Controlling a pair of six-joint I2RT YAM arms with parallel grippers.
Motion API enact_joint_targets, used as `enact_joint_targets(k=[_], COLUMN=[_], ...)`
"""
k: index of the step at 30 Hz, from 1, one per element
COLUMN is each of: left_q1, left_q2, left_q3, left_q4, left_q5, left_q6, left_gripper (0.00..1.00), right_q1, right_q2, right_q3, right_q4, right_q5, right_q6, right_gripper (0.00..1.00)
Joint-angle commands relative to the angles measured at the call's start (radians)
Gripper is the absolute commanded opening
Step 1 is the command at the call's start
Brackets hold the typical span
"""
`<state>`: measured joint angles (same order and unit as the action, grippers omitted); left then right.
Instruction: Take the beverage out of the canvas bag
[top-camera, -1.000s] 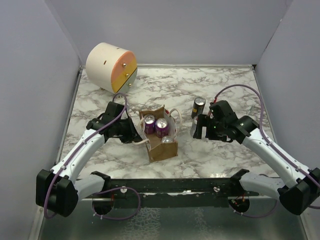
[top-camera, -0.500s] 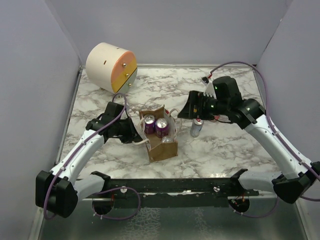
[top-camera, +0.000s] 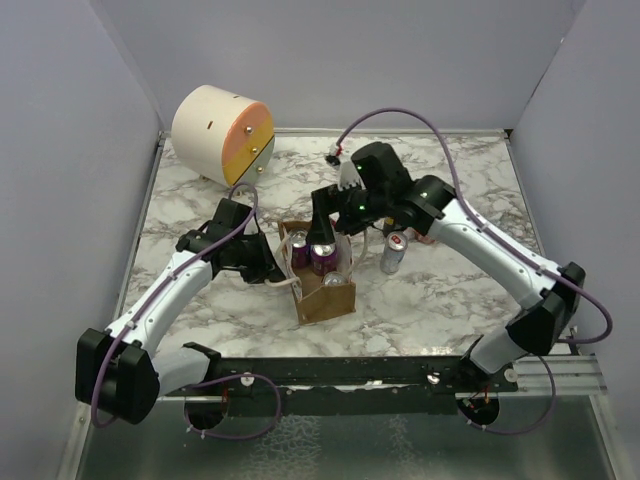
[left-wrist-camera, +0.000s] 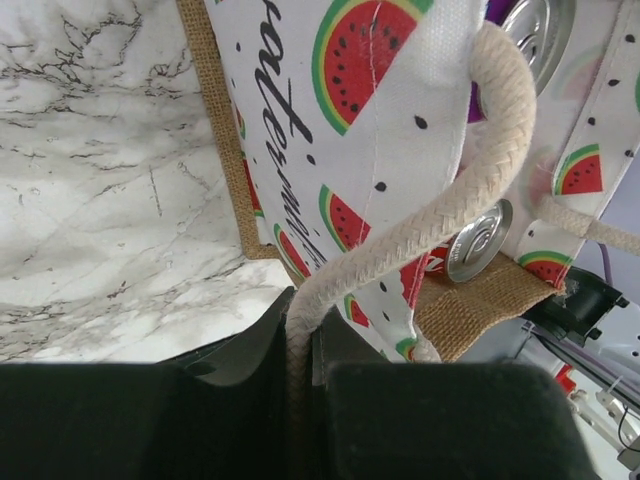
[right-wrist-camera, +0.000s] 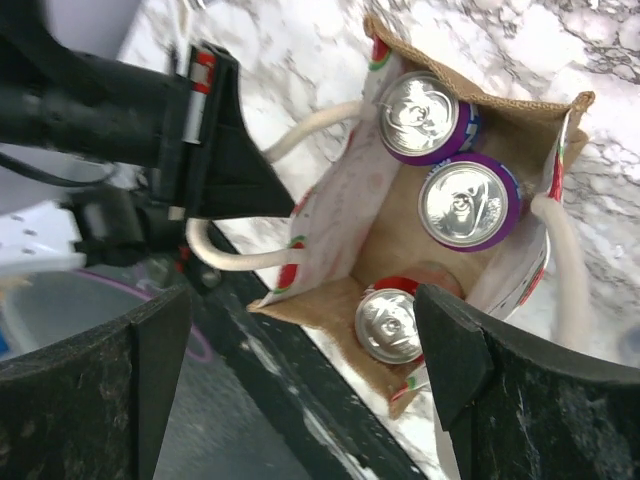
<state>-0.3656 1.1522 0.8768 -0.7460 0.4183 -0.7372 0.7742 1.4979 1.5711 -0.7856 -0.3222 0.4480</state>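
Right gripper above bag's three cans

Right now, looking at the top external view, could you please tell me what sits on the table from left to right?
Cream-and-orange drum → canvas bag → silver can standing just outside the bag.

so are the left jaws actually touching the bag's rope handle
Touching. The left wrist view shows the rope handle running down between the left jaws, which are shut on it with no gap on either side.
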Motion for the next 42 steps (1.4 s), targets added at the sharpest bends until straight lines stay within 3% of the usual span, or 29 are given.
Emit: enact_joint_targets(k=[1, 9, 14, 42], left_q1=[0.003, 0.005, 0.004, 0.005], left_q2=[0.025, 0.039, 0.033, 0.046], left_q3=[0.032, 0.04, 0.019, 0.04], left_q4=[-0.022, -0.018, -0.006, -0.047], left_q5=[-0.017, -0.045, -0.048, -0.075], left_q6=[0.024, 0.004, -0.022, -0.02], left_gripper=[0.0, 0.0, 0.0, 0.0], right_q1=[0.058, 0.097, 0.096, 0.099], right_q2=[0.128, 0.295, 0.363, 0.556], right_q3=[0.125, 0.208, 0.211, 0.146], right_q4=[-0.114, -0.201, -0.2, -0.079], right_q5=[0.13, 0.36, 0.425, 0.435], right_q6=[-0.161, -0.278, -0.323, -0.318], right_gripper=[0.91, 0.83, 0.83, 0.87])
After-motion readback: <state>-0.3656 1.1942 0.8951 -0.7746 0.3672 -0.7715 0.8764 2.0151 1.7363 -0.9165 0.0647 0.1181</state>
